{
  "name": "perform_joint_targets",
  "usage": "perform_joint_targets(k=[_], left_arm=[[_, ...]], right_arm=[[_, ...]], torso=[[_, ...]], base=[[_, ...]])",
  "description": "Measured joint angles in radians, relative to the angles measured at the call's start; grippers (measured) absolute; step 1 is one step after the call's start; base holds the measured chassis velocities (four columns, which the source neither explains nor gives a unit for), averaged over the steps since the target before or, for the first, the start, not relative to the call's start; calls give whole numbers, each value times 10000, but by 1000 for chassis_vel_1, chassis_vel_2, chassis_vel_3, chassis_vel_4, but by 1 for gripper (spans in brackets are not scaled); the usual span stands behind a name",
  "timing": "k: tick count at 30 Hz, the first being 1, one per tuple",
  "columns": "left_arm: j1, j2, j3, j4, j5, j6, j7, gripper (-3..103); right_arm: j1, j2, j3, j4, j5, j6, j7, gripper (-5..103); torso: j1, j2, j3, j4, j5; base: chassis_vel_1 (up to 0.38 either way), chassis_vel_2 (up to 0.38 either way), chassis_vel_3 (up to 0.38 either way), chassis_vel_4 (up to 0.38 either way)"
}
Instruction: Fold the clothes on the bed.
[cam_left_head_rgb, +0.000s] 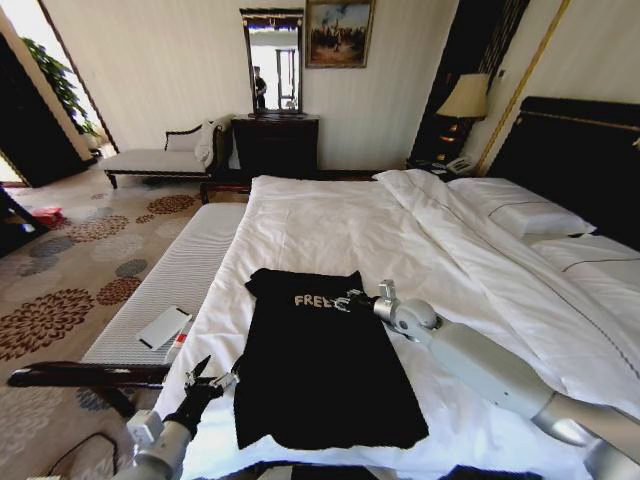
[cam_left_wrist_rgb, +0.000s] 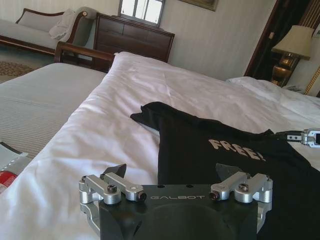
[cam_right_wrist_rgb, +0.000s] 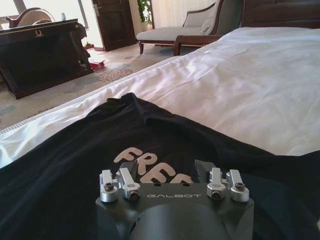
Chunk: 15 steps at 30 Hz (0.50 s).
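The clothes, one black T-shirt (cam_left_head_rgb: 320, 370) with white "FREE" lettering (cam_left_head_rgb: 312, 300), lie flat on the white duvet of the bed (cam_left_head_rgb: 330, 220), sleeves tucked in so the outline is roughly a long rectangle. My right gripper (cam_left_head_rgb: 348, 301) is open, low over the chest just beside the lettering (cam_right_wrist_rgb: 145, 162), with its fingers (cam_right_wrist_rgb: 127, 172) above the black fabric (cam_right_wrist_rgb: 75, 165). My left gripper (cam_left_head_rgb: 212, 379) is open next to the shirt's lower left edge, over white duvet. In the left wrist view its spread fingers (cam_left_wrist_rgb: 116, 172) point at the shirt (cam_left_wrist_rgb: 225, 165), and the right gripper (cam_left_wrist_rgb: 300, 136) shows farther off.
A striped cushioned bench (cam_left_head_rgb: 185, 265) runs along the bed's left side with a white flat packet (cam_left_head_rgb: 163, 327) on it. Pillows (cam_left_head_rgb: 520, 215) and the dark headboard (cam_left_head_rgb: 580, 150) are at the right. A dresser (cam_left_head_rgb: 275, 145) and chaise (cam_left_head_rgb: 155, 158) stand by the far wall.
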Motion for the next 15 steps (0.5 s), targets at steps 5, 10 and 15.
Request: perform_joint_targets(k=[5, 10, 15], left_arm=[[58, -1, 11, -33, 27, -1, -2, 100], [-2, -12, 214, -51, 113, 1, -19, 100], [-129, 25, 335, -67, 128, 52, -113, 100]], right_arm=[[-89, -191, 474, -372, -144, 148, -73, 81], [-204, -427, 711, -780, -198, 249, -237, 99], [-364, -382, 797, -1138, -307, 291, -343, 100]], torso=[[0, 0, 0, 2, -1], [0, 0, 0, 1, 0], [0, 0, 0, 0, 0]], base=[[0, 0, 0, 0], [0, 0, 0, 0], [0, 0, 0, 0]])
